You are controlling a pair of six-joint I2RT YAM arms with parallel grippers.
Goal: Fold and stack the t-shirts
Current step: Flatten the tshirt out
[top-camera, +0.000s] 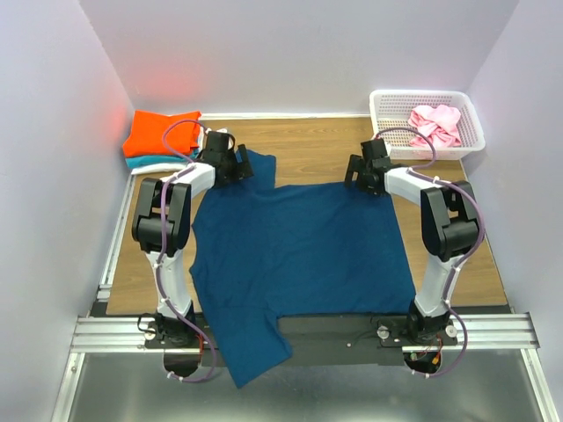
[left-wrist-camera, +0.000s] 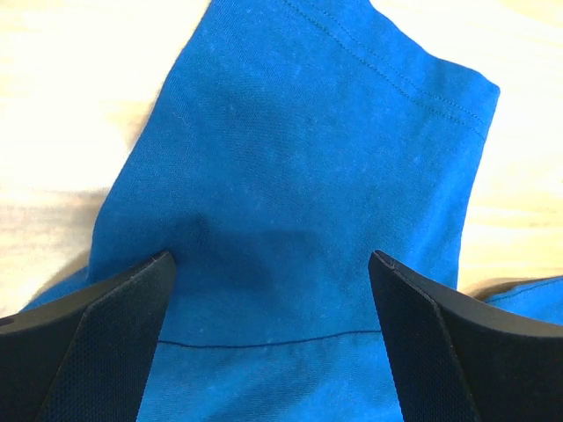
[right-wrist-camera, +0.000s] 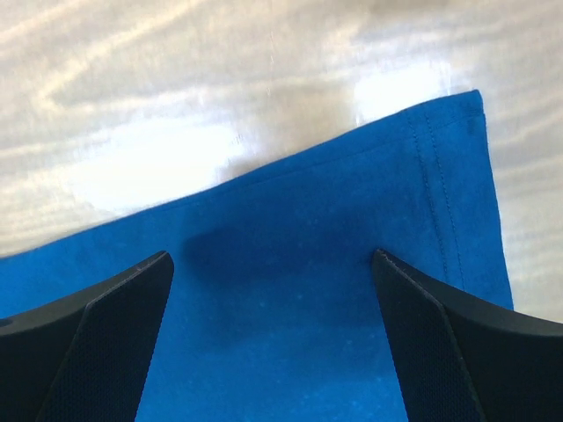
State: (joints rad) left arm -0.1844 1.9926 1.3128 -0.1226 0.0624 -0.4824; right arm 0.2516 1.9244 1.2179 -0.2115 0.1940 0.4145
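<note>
blue tee (top-camera: 299,255) lies spread flat on table (top-camera: 308,145). left gripper (top-camera: 230,167), fully open, over far-left sleeve; right gripper (top-camera: 362,176), fully open, over far-right corner. neither holds anything.

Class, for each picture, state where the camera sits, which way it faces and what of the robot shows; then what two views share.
Top external: above and behind the arms, looking down at the table; both arms show.
Left wrist: on the left arm, facing down at a sleeve; open left gripper shows.
Right wrist: on the right arm, facing down at a hemmed corner; open right gripper shows.
Shared: all show the blue t-shirt.
</note>
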